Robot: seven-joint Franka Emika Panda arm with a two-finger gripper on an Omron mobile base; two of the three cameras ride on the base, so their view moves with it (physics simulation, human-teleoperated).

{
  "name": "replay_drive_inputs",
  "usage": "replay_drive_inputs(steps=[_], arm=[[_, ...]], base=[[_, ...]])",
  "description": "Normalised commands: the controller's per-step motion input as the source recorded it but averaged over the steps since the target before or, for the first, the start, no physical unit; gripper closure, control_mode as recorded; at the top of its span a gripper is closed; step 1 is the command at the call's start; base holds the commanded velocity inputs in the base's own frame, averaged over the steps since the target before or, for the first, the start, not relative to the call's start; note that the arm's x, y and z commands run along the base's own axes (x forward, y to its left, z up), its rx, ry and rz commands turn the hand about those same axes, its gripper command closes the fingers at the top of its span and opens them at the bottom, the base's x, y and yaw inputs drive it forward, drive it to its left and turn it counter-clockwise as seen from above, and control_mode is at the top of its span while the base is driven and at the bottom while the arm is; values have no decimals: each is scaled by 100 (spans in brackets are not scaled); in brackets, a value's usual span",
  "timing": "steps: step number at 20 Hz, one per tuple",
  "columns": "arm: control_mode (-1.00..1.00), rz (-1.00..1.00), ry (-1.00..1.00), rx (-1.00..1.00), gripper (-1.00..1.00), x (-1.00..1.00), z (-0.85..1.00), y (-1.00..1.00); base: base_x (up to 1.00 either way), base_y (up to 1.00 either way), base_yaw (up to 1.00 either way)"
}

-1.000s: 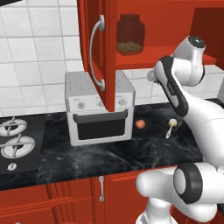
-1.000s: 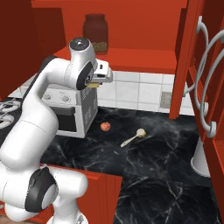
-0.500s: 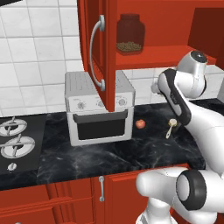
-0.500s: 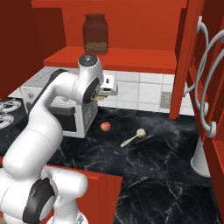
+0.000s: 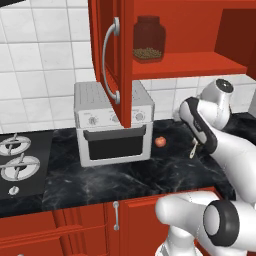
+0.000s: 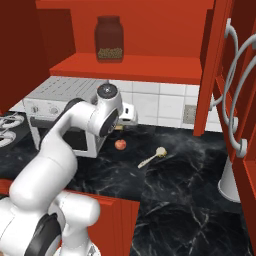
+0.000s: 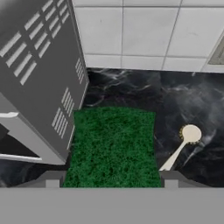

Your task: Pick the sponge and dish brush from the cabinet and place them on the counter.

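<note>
In the hand view the green sponge [image 7: 114, 148] lies between the two tips of the pincer [image 7: 111, 180], its near edge cut off at the bottom, so the jaws stand wide with the sponge filling the gap, apparently gripped. It looks coarse, dark green, rectangular. The left base view hides the sponge and fingertips behind the white arm. The dish brush [image 6: 153, 157], pale with a round head, lies on the black marble desk [image 6: 190, 175], near a small red fruit [image 6: 120, 144]; from the hand it shows just right of the sponge. The toaster oven [image 5: 113, 124] stands beside it. The cabinet [image 5: 113, 60] hangs open, a jar [image 5: 148, 39] on its shelf.
</note>
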Motion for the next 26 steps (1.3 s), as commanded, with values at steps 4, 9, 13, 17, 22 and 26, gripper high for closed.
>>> replay_drive_inputs(steps=[4,9,13,17,22,26], arm=[[-100,0,-1,0,100,5,-62,-7],[-100,0,-2,0,100,5,-62,-9],[-100,-2,-1,1,100,3,-48,-21],[-100,-1,-1,0,100,12,-27,-12],[-100,-4,-2,0,100,16,-36,-17],[-100,-4,0,0,100,16,-33,-18]], base=[[0,0,0],[0,0,0],[0,0,0],[0,0,0],[0,0,0],[0,0,0]])
